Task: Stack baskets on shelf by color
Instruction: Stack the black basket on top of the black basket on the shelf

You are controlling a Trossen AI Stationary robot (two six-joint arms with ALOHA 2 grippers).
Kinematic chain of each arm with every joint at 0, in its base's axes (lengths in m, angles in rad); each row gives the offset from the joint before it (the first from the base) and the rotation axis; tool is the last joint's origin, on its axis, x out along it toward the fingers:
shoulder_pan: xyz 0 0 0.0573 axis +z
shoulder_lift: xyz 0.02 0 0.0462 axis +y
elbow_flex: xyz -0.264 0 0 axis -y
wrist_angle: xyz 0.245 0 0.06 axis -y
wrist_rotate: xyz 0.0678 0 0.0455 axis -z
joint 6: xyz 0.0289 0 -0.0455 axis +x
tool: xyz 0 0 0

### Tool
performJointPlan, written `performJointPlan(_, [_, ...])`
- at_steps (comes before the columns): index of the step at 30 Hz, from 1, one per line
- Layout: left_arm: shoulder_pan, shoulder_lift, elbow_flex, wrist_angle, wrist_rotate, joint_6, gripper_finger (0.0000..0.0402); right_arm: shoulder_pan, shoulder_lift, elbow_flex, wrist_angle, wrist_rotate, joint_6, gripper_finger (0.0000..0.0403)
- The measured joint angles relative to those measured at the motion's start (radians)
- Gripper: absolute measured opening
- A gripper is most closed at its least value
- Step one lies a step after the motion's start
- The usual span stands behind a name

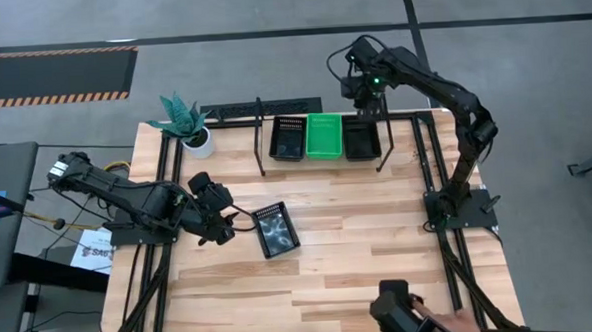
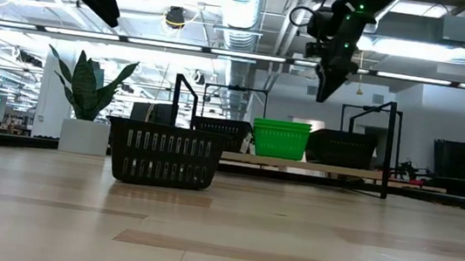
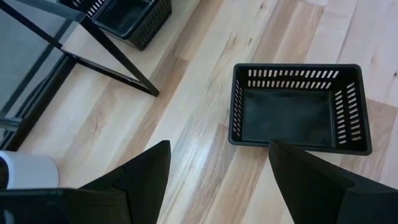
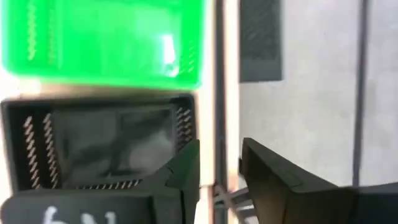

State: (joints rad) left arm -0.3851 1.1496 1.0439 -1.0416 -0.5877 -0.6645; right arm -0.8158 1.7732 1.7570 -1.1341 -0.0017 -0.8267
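Three baskets sit side by side on the shelf (image 1: 260,138) at the table's far edge: a black one (image 1: 287,138), a green one (image 1: 325,135) and a black one (image 1: 361,138). My right gripper (image 4: 219,168) hangs open above the far end of the right black basket (image 4: 99,146), clear of it in the low view (image 2: 327,84). A fourth black basket (image 1: 276,230) rests bottom-down on the table left of the middle. My left gripper (image 3: 217,168) stands open just to its left, well above the table, pointing slantwise down at it and touching nothing.
A teal plant in a white pot (image 1: 189,126) stands at the far left corner beside the shelf. A dark object with what looks like a person's hand (image 1: 408,316) shows at the near edge. Bare wood lies across the table's right and near parts.
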Motion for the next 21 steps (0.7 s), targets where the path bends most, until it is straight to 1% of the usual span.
performJointPlan(3, [0.0,0.0,0.0,0.0,0.0,0.006,0.0261,0.007,-0.001,0.019,0.024,0.0,0.06,0.0149])
performJointPlan(5, [0.0,0.0,0.0,0.0,-0.013,0.005,0.0261,0.019,-0.001,0.037,0.021,-0.001,0.13,0.0152])
performJointPlan(7, [0.0,0.0,0.0,0.0,-0.027,0.0,0.0261,0.037,-0.001,0.058,-0.004,-0.036,0.218,0.0152])
performJointPlan(9, [0.0,0.0,0.0,0.0,-0.021,-0.001,0.0261,0.06,-0.001,0.082,-0.044,-0.124,0.335,0.0151])
performJointPlan(13, [-0.007,0.0,0.0,0.0,-0.001,-0.016,0.0261,0.142,-0.002,0.088,-0.056,-0.378,0.583,0.0151])
performJointPlan(14, [-0.011,0.0,0.0,0.0,0.0,-0.022,0.0261,0.175,-0.001,0.088,-0.055,-0.418,0.628,0.0151])
performJointPlan(16, [-0.027,0.0,0.0,0.0,0.001,-0.033,0.0261,0.261,0.006,0.085,-0.043,-0.429,0.67,0.0151])
performJointPlan(19, [-0.063,0.0,0.0,-0.003,0.001,-0.064,0.0261,0.403,0.02,0.045,0.019,-0.37,0.661,0.0149])
performJointPlan(21, [-0.089,0.0,0.0,-0.014,0.003,-0.091,0.0261,0.506,0.038,0.02,0.116,-0.317,0.627,0.0147])
